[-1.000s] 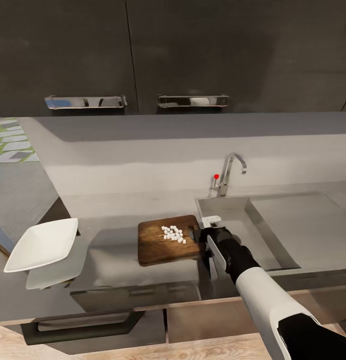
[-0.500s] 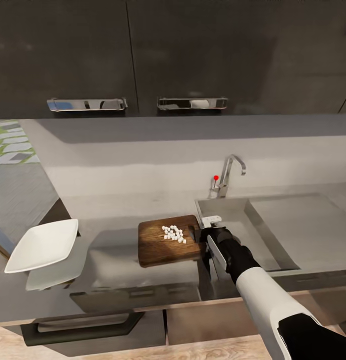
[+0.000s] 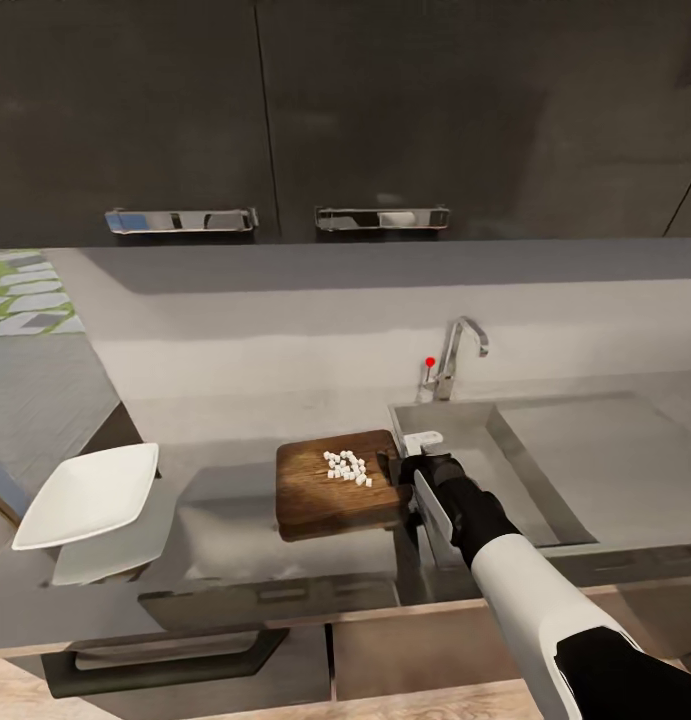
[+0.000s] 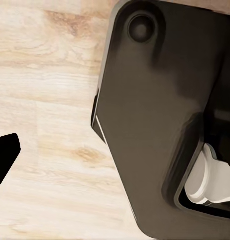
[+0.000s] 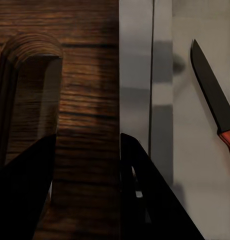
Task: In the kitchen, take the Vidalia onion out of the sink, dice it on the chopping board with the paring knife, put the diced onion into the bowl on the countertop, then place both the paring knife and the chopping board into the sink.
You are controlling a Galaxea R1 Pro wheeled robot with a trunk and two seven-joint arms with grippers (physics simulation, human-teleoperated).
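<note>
Far left, near edge of countertop (image 3: 235, 520): one bowl (image 3: 85, 495), white, nothing in it. Centre: one chopping board (image 3: 330, 490), long axis left-right, carrying one cluster of diced onion (image 3: 347, 467); cubes too small to count. Right gripper (image 3: 403, 470) sits at the board's right edge; in the wrist view its fingers (image 5: 25, 195) straddle the board edge (image 5: 85, 110) with a narrow gap, contact not clear. Right arm is the nearer. Bowl lies well left of the gripper. One paring knife (image 5: 215, 107) lies in the sink (image 3: 545, 470), right.
</note>
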